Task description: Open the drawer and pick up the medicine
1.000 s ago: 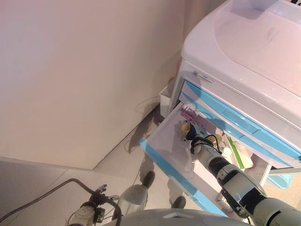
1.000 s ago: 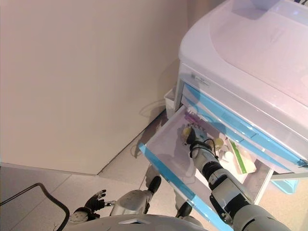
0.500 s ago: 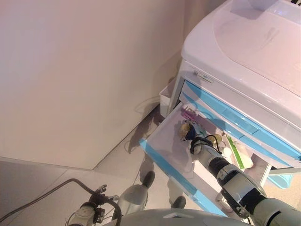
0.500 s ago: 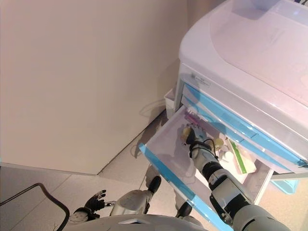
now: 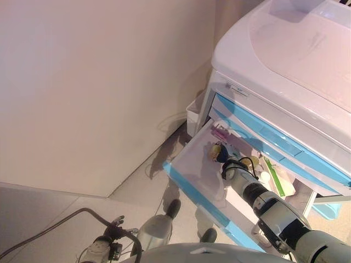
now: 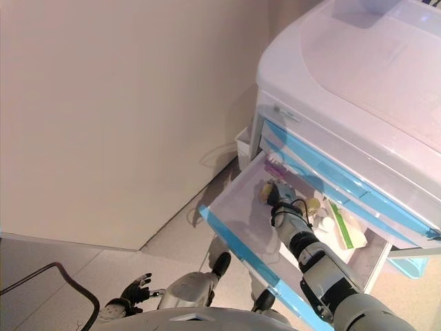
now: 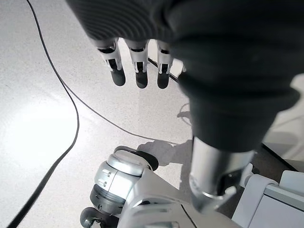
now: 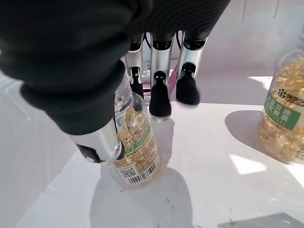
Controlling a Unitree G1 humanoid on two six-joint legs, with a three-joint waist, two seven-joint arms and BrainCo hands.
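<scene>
The cart's lowest drawer (image 5: 192, 164) stands pulled out, white inside with a blue front. My right hand (image 5: 227, 159) reaches into it from the lower right. A clear medicine bottle (image 8: 135, 147) of yellow capsules stands on the drawer floor. The thumb (image 8: 99, 142) lies against its near side and the fingers (image 8: 159, 95) curl down just behind it, tips near the drawer floor. The same bottle (image 5: 215, 149) shows as a yellow spot just past the hand. My left hand (image 6: 134, 286) hangs low by the floor with straight fingers (image 7: 137, 71) and holds nothing.
A second capsule bottle (image 8: 285, 118) stands further along in the drawer, with a pink box (image 5: 220, 131) at the back and a green-and-white packet (image 5: 273, 176) to the right. The white cart top (image 5: 285, 49) overhangs. A small white bin (image 5: 192, 112) sits by the wall.
The right hand has crept slightly further into the drawer and sits closer on the bottle. The left hand has stayed where it was.
</scene>
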